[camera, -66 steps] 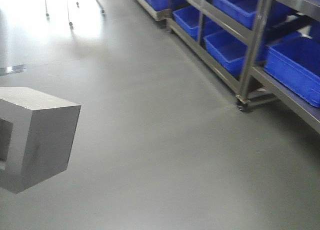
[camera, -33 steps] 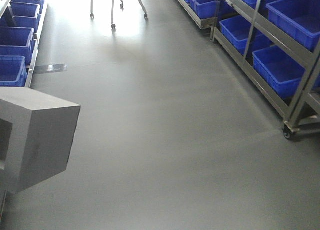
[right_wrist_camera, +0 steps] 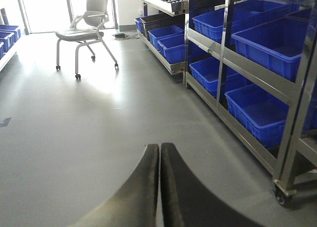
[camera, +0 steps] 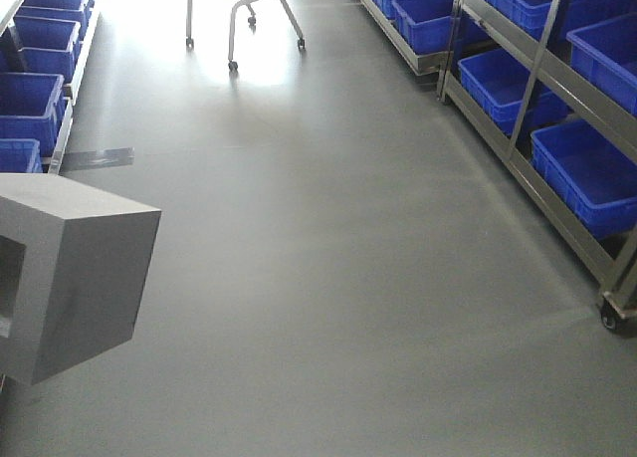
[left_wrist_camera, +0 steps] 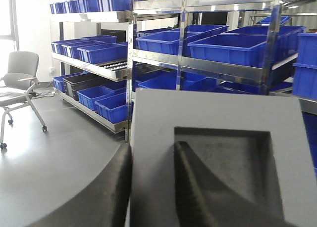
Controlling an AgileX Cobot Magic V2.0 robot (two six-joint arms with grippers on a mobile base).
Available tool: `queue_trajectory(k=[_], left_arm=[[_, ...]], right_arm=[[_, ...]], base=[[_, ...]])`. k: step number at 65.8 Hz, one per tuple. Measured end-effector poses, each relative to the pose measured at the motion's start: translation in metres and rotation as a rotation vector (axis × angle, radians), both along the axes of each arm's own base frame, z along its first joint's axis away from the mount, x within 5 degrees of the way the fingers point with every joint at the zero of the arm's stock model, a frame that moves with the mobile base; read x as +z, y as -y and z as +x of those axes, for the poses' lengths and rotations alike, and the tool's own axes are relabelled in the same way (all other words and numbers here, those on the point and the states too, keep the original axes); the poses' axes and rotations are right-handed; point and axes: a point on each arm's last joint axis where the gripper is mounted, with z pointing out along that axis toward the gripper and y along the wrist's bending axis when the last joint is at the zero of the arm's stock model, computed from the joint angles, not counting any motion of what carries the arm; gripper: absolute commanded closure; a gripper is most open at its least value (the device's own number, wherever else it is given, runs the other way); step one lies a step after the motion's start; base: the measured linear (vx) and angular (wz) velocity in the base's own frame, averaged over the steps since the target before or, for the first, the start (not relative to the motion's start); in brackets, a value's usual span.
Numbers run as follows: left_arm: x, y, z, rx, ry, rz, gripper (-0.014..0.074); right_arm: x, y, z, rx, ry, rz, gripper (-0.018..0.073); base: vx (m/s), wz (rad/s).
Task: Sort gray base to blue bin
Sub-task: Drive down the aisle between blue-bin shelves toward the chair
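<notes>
- the left hand [left_wrist_camera: 152,155] is gripping the gray base [left_wrist_camera: 218,133] by one of its walls: one dark finger [left_wrist_camera: 99,192] is pressing on the outside face and the other is sitting inside the square recess [left_wrist_camera: 233,162]
- so the gray base is hanging up in the air in that hand, not resting on anything; in the front view it's poking in at the lower left [camera: 75,273], well above the floor [camera: 348,278], with the recessed face pointing left and partly cut off by the frame edge
- the right hand [right_wrist_camera: 159,155] is carrying nothing, its two dark fingers are lying pressed flat together with no gap showing
- blue bins [camera: 587,173] are sitting on a metal rack [camera: 518,163] running along the right side of the aisle, several per level, all looking alike, so I can't tell which one counts
- more blue bins are lining the left edge of the front view [camera: 28,99], on another shelf unit
- the base is well apart from every bin in view, none of them is under it
- a light office chair [right_wrist_camera: 86,26] on castors is standing at the far end of the aisle in bright light
- the floor is looking plain gray and a bit shiny, with a short dark strip [camera: 98,159] lying near the left shelving
</notes>
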Motion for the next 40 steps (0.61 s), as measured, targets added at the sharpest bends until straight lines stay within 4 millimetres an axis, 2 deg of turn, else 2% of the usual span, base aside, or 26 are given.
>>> queue_trajectory(k=[40], left_arm=[[0.0,0.0,0.0,0.0,0.0,0.0,0.0603]], right_arm=[[0.0,0.0,0.0,0.0,0.0,0.0,0.0564]], base=[[0.47,0.07]])
